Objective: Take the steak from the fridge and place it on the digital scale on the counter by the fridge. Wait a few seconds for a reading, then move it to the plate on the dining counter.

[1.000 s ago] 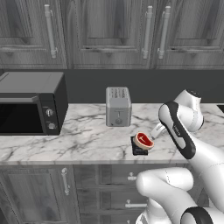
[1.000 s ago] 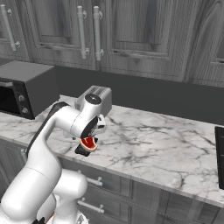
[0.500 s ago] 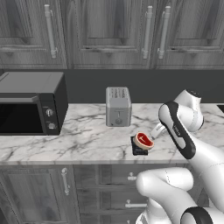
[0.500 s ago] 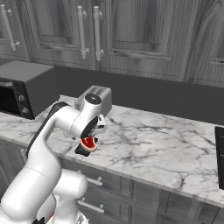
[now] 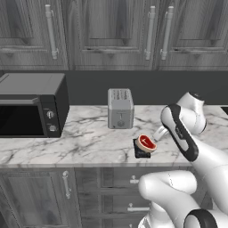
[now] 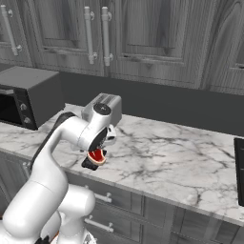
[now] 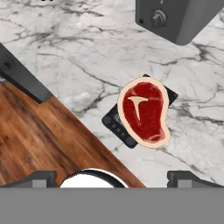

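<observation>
The steak [image 7: 145, 112] lies flat on the scale [image 7: 117, 124], just right of centre in the hand view, near the counter's [image 7: 78, 52] front edge — it overhangs the little black device on most sides. In the left base view the same pair sits low and right of centre, in front of the toaster [image 5: 120, 108]. The tool [image 7: 112, 177] hangs above with its jaws spread wide and nothing between them; the tips show at the bottom corners of the hand view, well clear of the meat.

Handling, as I judge it: a thin, soft slab, light, probably slick, and likely to sag if pinched at one end. The best hold looks to be across the narrow waist, pads on the pale fat rim at both sides, coming straight down — and gently, since the scale underneath is small and could shift.

No brand, label or readable writing anywhere; the scale's buttons are too small to make out.
</observation>
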